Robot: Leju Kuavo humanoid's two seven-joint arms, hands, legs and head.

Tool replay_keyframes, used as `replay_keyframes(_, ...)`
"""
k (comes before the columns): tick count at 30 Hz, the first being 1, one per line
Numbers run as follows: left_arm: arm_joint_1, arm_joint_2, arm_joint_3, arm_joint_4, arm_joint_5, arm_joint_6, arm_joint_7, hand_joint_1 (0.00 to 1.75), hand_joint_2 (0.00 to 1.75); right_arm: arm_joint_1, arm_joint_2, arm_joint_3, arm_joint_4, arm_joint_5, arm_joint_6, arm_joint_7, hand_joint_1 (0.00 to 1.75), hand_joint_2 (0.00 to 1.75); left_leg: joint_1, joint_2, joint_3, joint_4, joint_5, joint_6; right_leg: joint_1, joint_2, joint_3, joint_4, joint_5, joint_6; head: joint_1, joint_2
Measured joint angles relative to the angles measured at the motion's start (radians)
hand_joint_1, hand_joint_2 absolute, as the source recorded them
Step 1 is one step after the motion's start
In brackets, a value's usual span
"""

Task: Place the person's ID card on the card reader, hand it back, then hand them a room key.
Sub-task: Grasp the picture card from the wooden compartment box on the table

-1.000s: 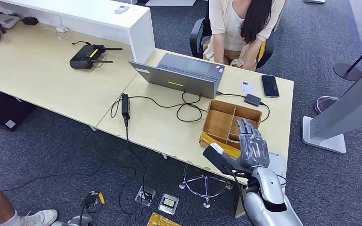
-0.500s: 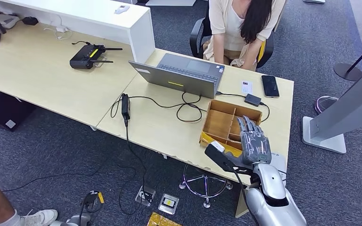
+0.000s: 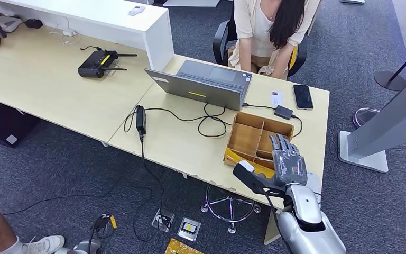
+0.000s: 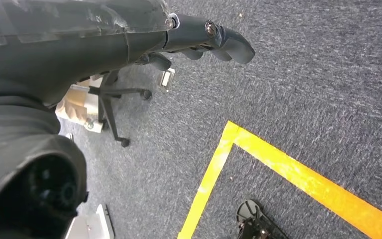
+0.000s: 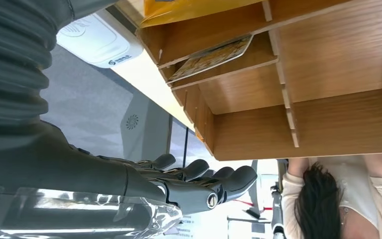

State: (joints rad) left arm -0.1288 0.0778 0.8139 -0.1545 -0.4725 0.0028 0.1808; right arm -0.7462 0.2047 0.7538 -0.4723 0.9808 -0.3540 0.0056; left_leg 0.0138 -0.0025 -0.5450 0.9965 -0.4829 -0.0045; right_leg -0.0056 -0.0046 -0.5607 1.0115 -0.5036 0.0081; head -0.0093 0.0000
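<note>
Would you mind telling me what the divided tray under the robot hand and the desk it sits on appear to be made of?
The divided tray looks like thin wood or plywood with a warm brown finish: grain runs along its panels in the right wrist view, and the partitions are slotted together. The desk seems to be a pale laminate board, smooth and matte with faint, uniform grain; solid wood cannot be ruled out.

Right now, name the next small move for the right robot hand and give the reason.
Probably draw the right robot hand back and to the right, away from the wooden tray: the hand hovers open over the tray, holding nothing.
</note>
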Motion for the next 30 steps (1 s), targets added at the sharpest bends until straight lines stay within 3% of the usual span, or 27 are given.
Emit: replay_keyframes(30, 0.002, 0.016, -0.001, 0.000, -0.031, -0.036, -0.021, 0.00, 0.00, -0.024, -0.014, -0.017, 0.085, 0.020, 0.034, -0.005, 0.00, 1.75, 0.000, 0.000, 0.000, 0.000, 0.000, 0.000, 0.000, 0.000, 0.000, 0.000, 0.000, 0.000, 0.000, 0.000)
